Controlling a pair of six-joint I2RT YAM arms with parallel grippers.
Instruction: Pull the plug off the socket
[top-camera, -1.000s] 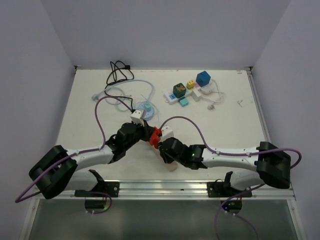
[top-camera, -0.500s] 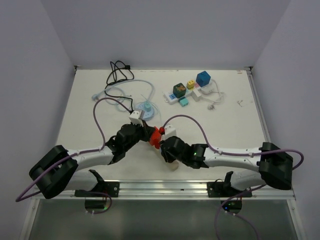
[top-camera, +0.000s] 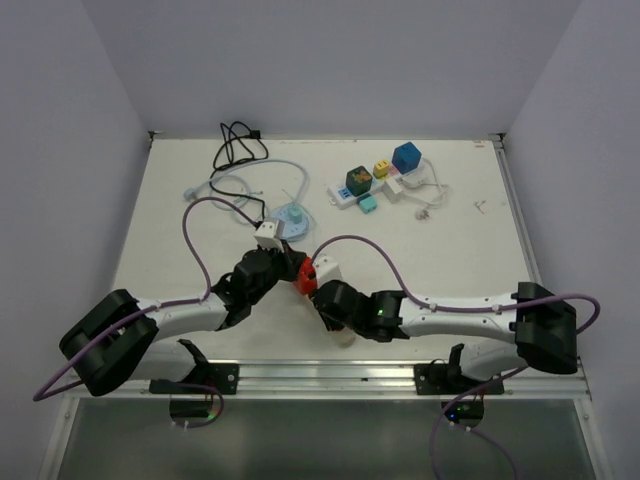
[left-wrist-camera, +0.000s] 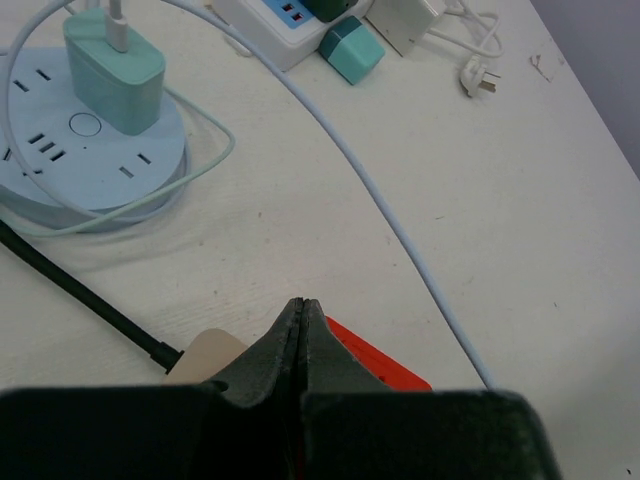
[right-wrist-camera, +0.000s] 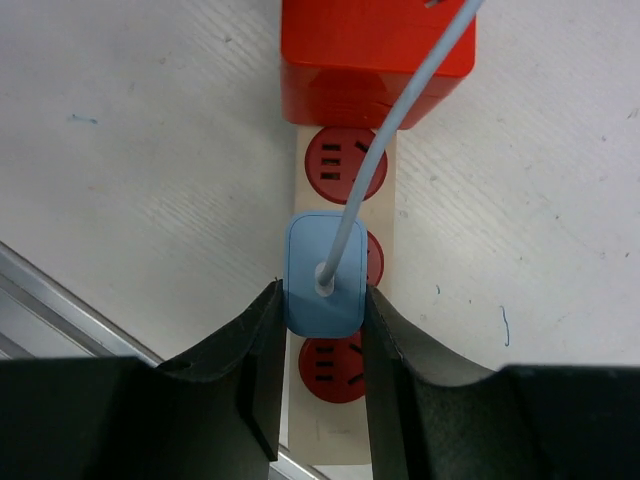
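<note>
In the right wrist view a light blue plug (right-wrist-camera: 322, 270) sits over the middle red socket of a cream power strip (right-wrist-camera: 339, 425) that has a red block (right-wrist-camera: 378, 55) at its far end. The plug's pale cable (right-wrist-camera: 400, 110) runs up over that block. My right gripper (right-wrist-camera: 320, 300) is shut on the plug, one finger against each side. My left gripper (left-wrist-camera: 302, 303) is shut with nothing between its fingers, and its tips rest over the strip's red end (left-wrist-camera: 375, 355). From the top, the two grippers (top-camera: 290, 268) (top-camera: 330, 300) meet at the strip (top-camera: 306, 277).
A round pale blue socket hub (left-wrist-camera: 90, 150) holding a teal charger (left-wrist-camera: 112, 65) lies just beyond the left gripper. A white cable (left-wrist-camera: 380, 200) and a black cable (left-wrist-camera: 80, 295) cross the table there. A white strip with coloured cubes (top-camera: 375, 185) lies at the back right.
The right arm's wrist and the strip's red end have shifted slightly left. The left gripper stays pressed at the red end with its jaws together.
</note>
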